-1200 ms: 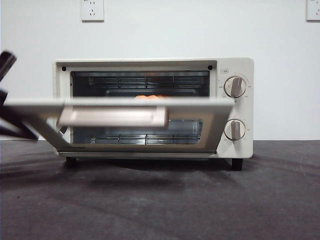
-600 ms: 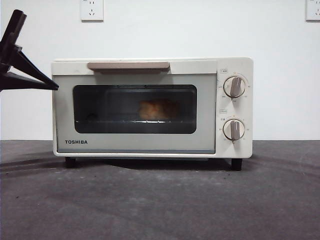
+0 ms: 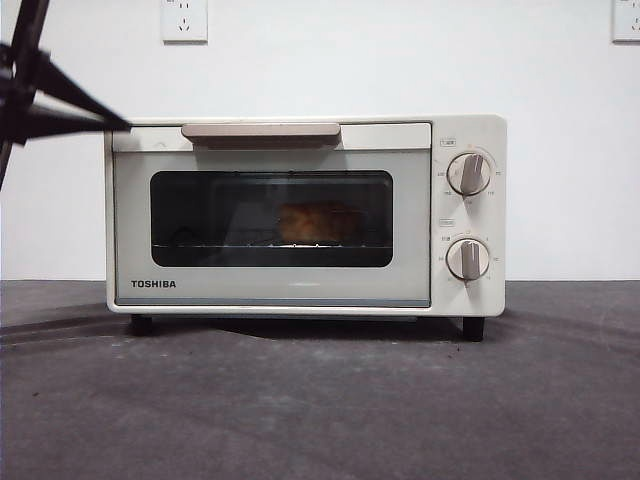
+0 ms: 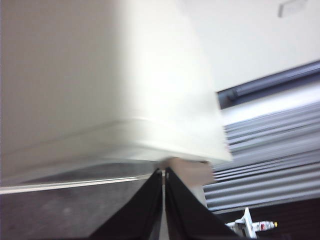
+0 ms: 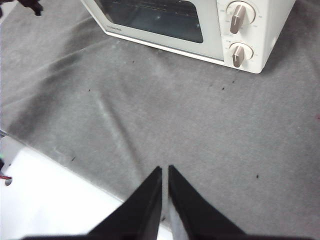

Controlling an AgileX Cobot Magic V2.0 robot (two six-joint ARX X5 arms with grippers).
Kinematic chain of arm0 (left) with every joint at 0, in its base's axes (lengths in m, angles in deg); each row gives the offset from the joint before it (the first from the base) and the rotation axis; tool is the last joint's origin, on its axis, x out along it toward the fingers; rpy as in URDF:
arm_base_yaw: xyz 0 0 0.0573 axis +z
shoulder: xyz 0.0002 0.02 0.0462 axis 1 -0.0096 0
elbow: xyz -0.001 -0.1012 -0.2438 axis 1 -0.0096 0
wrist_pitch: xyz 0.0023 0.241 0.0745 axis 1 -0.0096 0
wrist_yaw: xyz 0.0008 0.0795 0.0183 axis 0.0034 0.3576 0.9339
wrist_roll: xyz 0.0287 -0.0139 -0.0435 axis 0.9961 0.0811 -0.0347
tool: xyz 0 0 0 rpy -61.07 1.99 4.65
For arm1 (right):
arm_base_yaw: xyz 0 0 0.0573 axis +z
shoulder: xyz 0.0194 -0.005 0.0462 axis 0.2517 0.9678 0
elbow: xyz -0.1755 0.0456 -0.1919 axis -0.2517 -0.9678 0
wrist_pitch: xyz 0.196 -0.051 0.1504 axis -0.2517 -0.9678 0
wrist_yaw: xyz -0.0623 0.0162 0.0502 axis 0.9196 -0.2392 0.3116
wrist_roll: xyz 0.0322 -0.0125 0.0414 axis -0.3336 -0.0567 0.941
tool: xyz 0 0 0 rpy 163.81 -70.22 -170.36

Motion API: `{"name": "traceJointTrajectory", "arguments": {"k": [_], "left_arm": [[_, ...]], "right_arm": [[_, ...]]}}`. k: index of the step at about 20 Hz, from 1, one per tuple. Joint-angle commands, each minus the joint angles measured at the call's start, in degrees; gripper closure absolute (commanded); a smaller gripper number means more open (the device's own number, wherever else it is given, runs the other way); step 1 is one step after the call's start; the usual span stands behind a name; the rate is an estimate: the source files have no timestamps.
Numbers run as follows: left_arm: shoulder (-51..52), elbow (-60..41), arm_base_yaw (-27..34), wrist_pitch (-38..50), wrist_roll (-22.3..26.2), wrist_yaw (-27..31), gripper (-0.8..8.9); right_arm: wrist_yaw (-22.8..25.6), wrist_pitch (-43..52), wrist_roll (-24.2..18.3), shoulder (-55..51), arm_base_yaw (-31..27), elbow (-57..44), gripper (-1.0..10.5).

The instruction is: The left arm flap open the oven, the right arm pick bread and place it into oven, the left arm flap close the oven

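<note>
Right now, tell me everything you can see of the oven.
The TOSHIBA toaster oven is a boxy cream-white unit standing upright on black feet on the dark grey table, against a white wall. Its door is shut, with a beige bar handle along the top edge. Through the dark glass window the bread sits on the wire rack. Two round knobs are stacked on its right panel. The left gripper is at its upper left corner; contact is unclear.

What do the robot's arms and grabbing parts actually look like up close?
Both are plain black. The left gripper and the right gripper each end in two slim, flat fingers that taper to thin points, like angular blades. No markings or cables show on them. In the front view the left one appears as thin black struts.
</note>
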Motion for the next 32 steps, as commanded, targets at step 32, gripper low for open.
{"name": "traceJointTrajectory", "arguments": {"k": [32], "left_arm": [[54.4,0.9,-10.0,-52.9,38.1,27.8,7.84]], "right_arm": [[11.3,0.6,-8.4,0.2,0.5,0.5,9.3]]}}
